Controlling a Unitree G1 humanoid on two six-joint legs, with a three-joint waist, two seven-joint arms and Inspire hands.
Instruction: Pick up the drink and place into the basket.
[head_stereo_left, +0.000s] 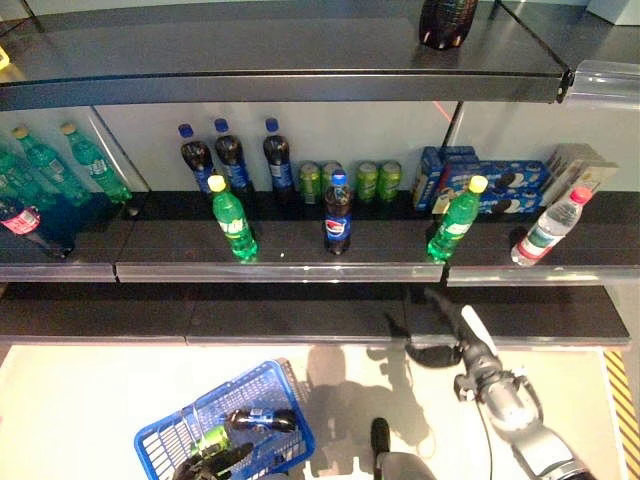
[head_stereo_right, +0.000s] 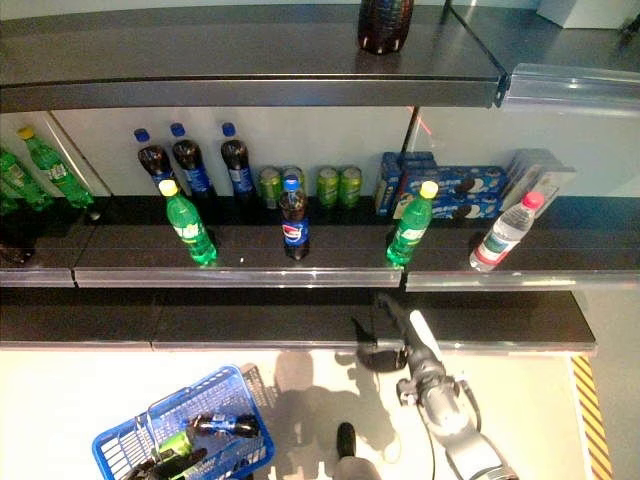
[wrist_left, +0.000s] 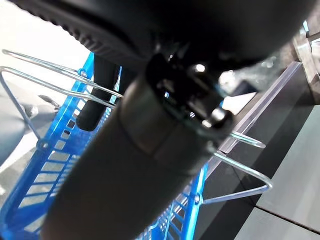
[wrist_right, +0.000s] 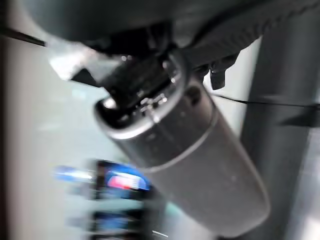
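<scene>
The blue basket (head_stereo_left: 250, 395) hangs low at the left, off the floor. My left hand (head_stereo_left: 215, 462) is shut on its thin wire handles (wrist_left: 60, 82). A dark cola bottle (head_stereo_left: 262, 420) and a green drink (head_stereo_left: 210, 438) lie inside it. My right hand (head_stereo_left: 476, 328) is open and empty, its fingers reaching up toward the front edge of the middle shelf (head_stereo_left: 300, 272). It is below and between a cola bottle (head_stereo_left: 337, 213) and a green bottle (head_stereo_left: 456, 220), and touches neither. Another green bottle (head_stereo_left: 233, 220) stands further left.
A clear water bottle (head_stereo_left: 548, 228) stands at the shelf's right. Cola bottles (head_stereo_left: 230, 155), green cans (head_stereo_left: 350, 182) and blue cookie boxes (head_stereo_left: 480, 185) line the back. Green bottles (head_stereo_left: 60, 165) stand far left. A dark bottle (head_stereo_left: 447, 22) is on the top shelf. Striped floor tape (head_stereo_left: 625, 400) runs at right.
</scene>
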